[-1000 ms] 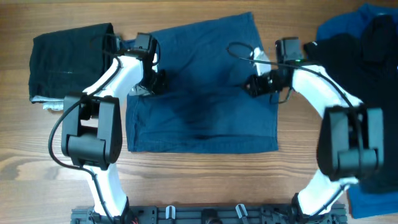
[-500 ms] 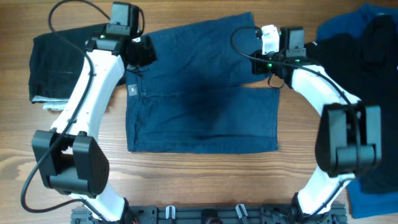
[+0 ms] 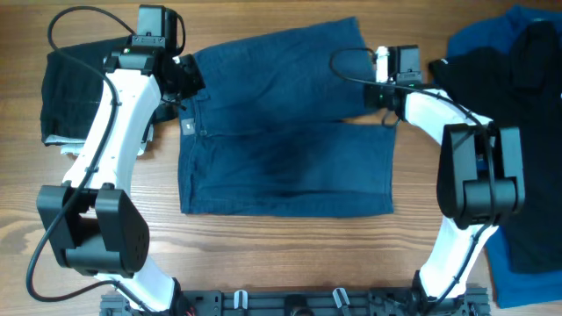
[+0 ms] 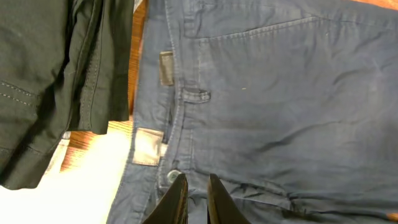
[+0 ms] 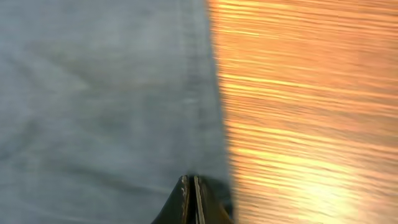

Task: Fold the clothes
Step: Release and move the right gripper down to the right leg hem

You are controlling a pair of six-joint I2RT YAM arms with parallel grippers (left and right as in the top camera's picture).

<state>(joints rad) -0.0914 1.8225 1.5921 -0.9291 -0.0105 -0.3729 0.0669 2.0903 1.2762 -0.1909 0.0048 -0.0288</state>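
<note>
The dark navy shorts (image 3: 281, 149) lie flat in the middle of the table, waistband to the left and legs to the right. My left gripper (image 3: 186, 81) is at the far end of the waistband. In the left wrist view its fingers (image 4: 196, 185) are nearly shut and empty above the shorts (image 4: 280, 93) beside the button. My right gripper (image 3: 383, 96) is at the hem on the right side. In the right wrist view its fingers (image 5: 189, 182) are pressed together at the hem edge of the shorts (image 5: 93, 93); that view is blurred.
A folded black garment (image 3: 92, 83) lies at the far left with pale grey-white cloth (image 3: 70, 147) under it; the black garment also shows in the left wrist view (image 4: 43, 74). A pile of black (image 3: 514, 79) and brighter blue clothes (image 3: 474, 44) lies at the right edge.
Both grippers have moved from the middle of the shorts' sides toward the far side of the table. The left arm swung outward. The shorts' outline has barely shifted.
</note>
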